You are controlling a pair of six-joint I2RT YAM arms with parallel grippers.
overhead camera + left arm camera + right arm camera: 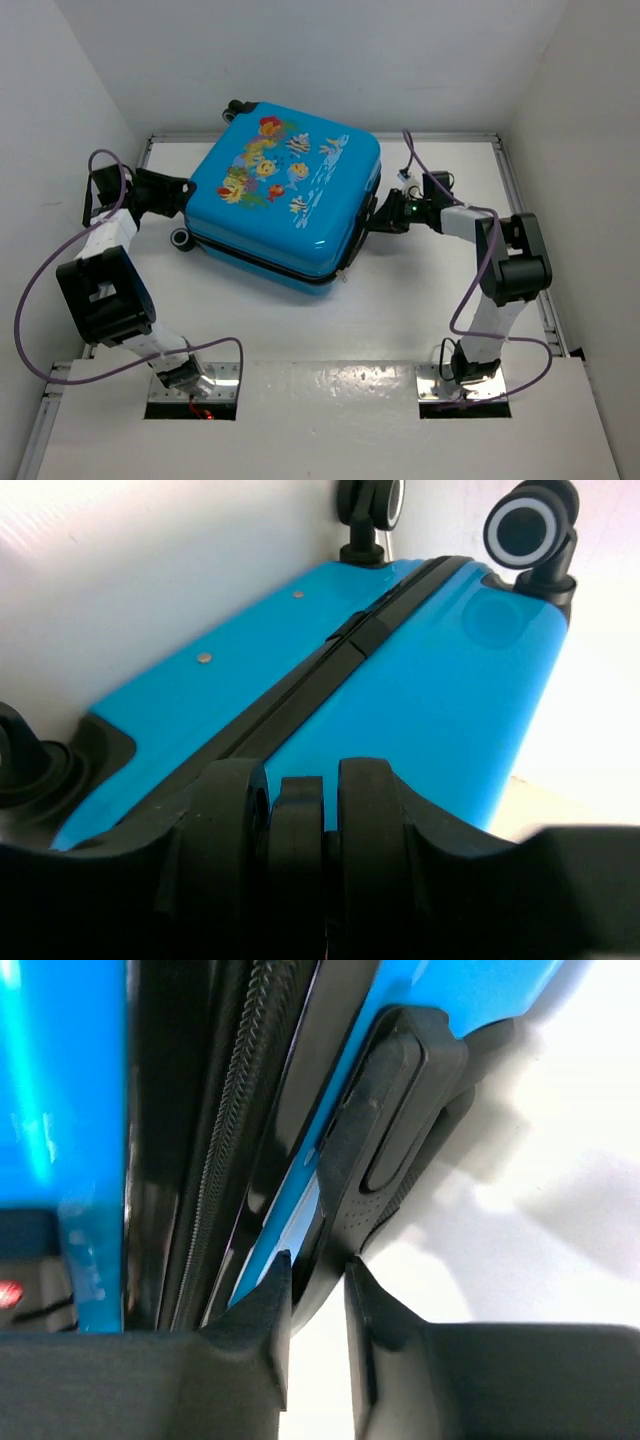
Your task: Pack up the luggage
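Black fills the bottom of my left wrist view: my left gripper (pixel 300 900) stands partway open with a black twin-disc caster wheel (pixel 296 830) sitting between its fingers. Whether the pads press on that wheel I cannot tell, since dark finger and dark wheel merge there. The wheel belongs to the small bright-blue hard-shell suitcase with cartoon fish prints (pixel 430 680), which runs away toward the upper right of that frame. Its black zipper band (pixel 330 655) cuts a diagonal down the middle, and two more black wheels with white rings (pixel 530 528) stand at the top edge.

At the bottom centre of my right wrist view, my right gripper (pixel 318 1295) is drawn in to a narrow gap. It nips the lower end of the black plastic carry handle (pixel 385 1130) on the suitcase's side. Left of the handle the zipper teeth run up the frame between blue shell panels, and the white table (pixel 560 1160) fills the right.

From above, the suitcase lies flat and closed in the upper middle of the frame, printed side up and turned a little askew on the table. My left gripper is against its left edge by a wheel, and my right gripper is against its right edge. White walls (pixel 300 60) rise behind it.
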